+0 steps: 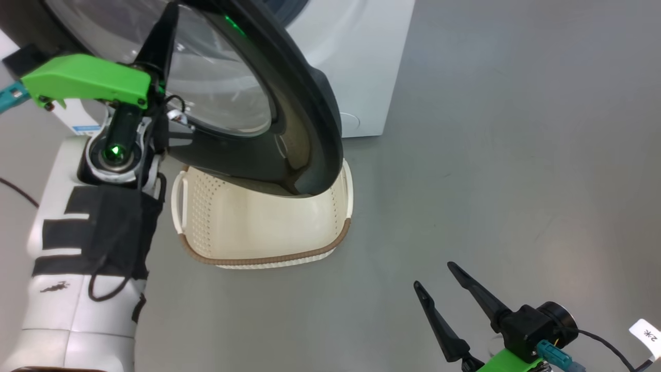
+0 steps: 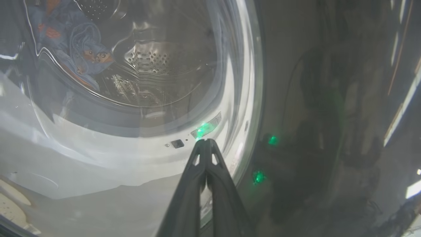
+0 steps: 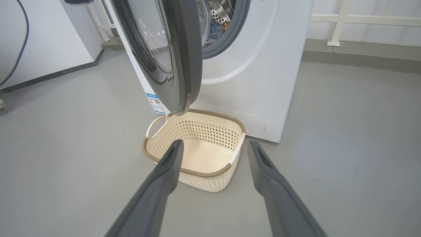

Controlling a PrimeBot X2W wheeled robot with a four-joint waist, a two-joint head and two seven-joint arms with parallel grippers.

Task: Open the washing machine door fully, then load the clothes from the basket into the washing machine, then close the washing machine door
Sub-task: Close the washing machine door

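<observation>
While washing machine door (image 3: 184, 49) juts outward (half open), rim above basket (image 3: 197, 171)

Head view: bright, even overhead light; floor (image 1: 490, 155) uniformly lit, shadows faint and soft. On left arm, green lamp (image 1: 114, 151) glows, mirrored on glossy washing machine door (image 1: 315, 103). Left wrist view: dim, hazy; glass glare, smeared reflections, green glints; right half murky, detail lost. Right wrist view: bright, sharp; straight lines bow at edges; soft shadow beside basket (image 3: 210, 131).
</observation>
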